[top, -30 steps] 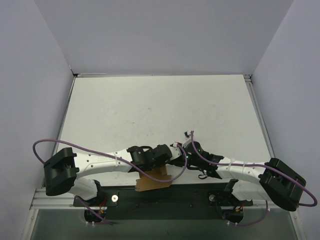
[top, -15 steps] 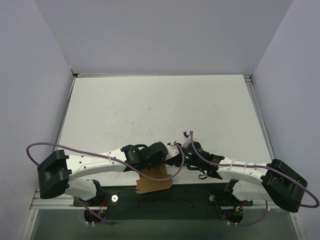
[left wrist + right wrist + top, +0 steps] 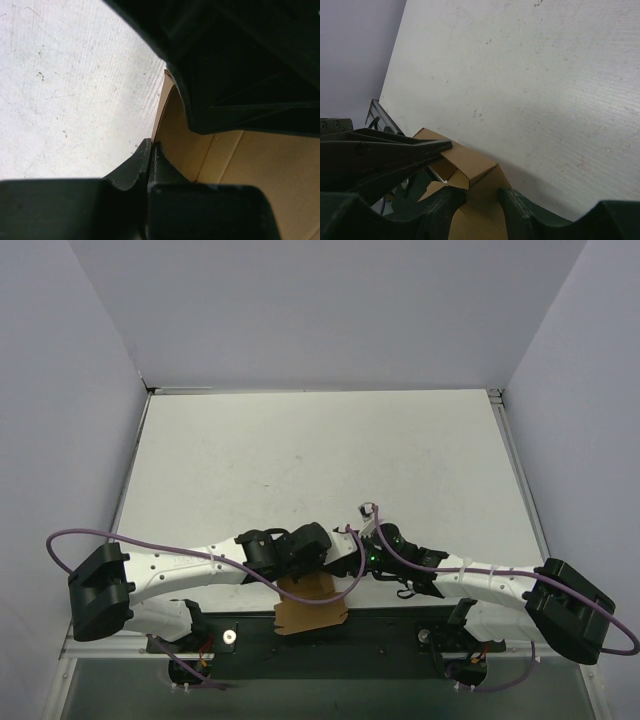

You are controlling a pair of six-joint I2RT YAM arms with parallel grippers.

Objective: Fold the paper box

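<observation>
**A:** Two pairs of fingers on one small thing. Where does it lie?

**B:** The paper box (image 3: 308, 602) sits at the middle of the tabletop's (image 3: 320, 460) near edge, and part of it hangs over the black base plate (image 3: 400, 635). It looks partly folded, with one panel raised and loose flaps beneath.

**A:** And the grips?

**B:** The left fingers (image 3: 131, 169) are clenched together, and a thin cardboard edge runs into the seam between them, so I judge they pinch that panel. The right fingers (image 3: 517, 210) stand apart astride a fold. I cannot tell whether they squeeze it or merely flank it.

**A:** How should the fold go?

**B:** Let the left side be the anchor and hold steady. The right side should take one flap close to its crease and turn it in a short arc, so the board bends on the line and does not buckle. I would draw the piece toward the middle of the tabletop first. Over the near edge nothing backs the cardboard, so pressing there may only tip it.

**A:** What stands in the way?

**B:** Mostly the arms themselves. Both wrists crowd the same spot, almost touching. A purple cable (image 3: 335, 592) droops across the box and could snag a raised flap. The rest of the tabletop lies toward the far edge, and grey walls (image 3: 80, 440) stand well apart from the work.
</observation>
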